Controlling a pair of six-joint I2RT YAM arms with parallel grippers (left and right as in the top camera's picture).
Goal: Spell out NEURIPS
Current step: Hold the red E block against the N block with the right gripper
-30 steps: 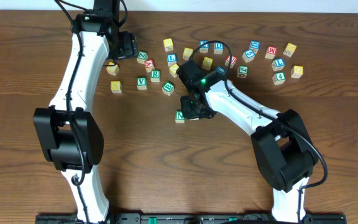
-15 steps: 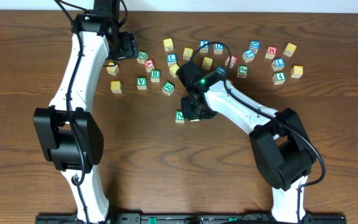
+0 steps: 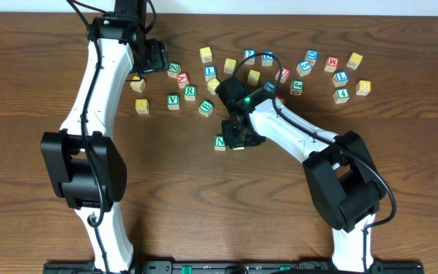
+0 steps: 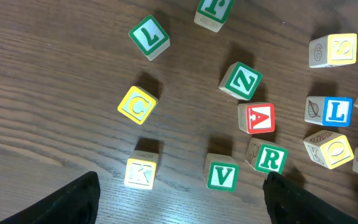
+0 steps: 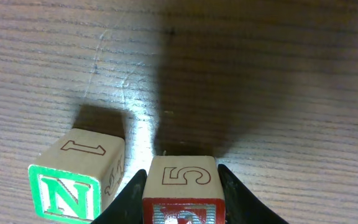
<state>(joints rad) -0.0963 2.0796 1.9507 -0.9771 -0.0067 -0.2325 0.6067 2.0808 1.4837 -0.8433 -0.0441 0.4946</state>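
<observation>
My right gripper (image 3: 236, 140) (image 5: 182, 199) is starting to open around a light-wood cube (image 5: 182, 176) with a red-framed face and a 5 on its side; its letter is unreadable. It is low over the table, just right of the green N cube (image 3: 220, 141) (image 5: 73, 180), with a small gap between them. My left gripper (image 3: 149, 57) (image 4: 182, 190) is open and empty, high above the scattered cubes. A green R cube (image 3: 190, 92) (image 4: 270, 158) lies near its right finger.
Loose cubes lie across the back of the table: yellow K (image 4: 140, 173), green V (image 4: 222, 176), yellow C (image 4: 137, 104), green Z (image 4: 242, 81), red A (image 4: 257, 118), blue L (image 4: 335, 111). More cubes sit at the back right (image 3: 333, 72).
My right gripper with its cube has stayed in place beside the N cube. The left arm has not moved.
</observation>
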